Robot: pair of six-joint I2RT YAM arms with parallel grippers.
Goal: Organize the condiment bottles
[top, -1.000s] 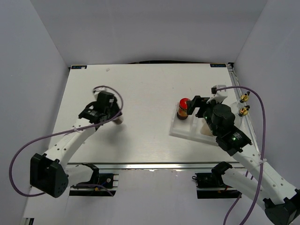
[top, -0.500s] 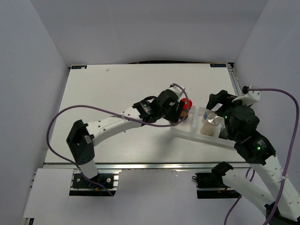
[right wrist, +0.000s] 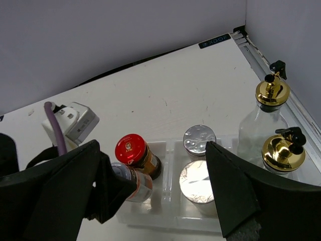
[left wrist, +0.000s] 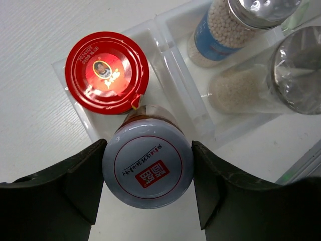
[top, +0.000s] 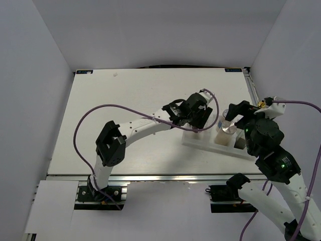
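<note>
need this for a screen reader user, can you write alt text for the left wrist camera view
The left claw grips a grey-lidded jar by its sides, right beside a red-lidded jar that stands in the end compartment of a clear tray. A blue-labelled shaker and a second shaker, both silver-lidded, stand past the divider.

Lab test cell — white table (top: 125,88), plain walls (top: 150,30).

grey-lid jar (left wrist: 148,170) just beside red-lid jar (left wrist: 108,73) | 2 shakers (right wrist: 199,138) in tray (left wrist: 173,88) | 2 gold-top btls (right wrist: 271,108) rt
</note>
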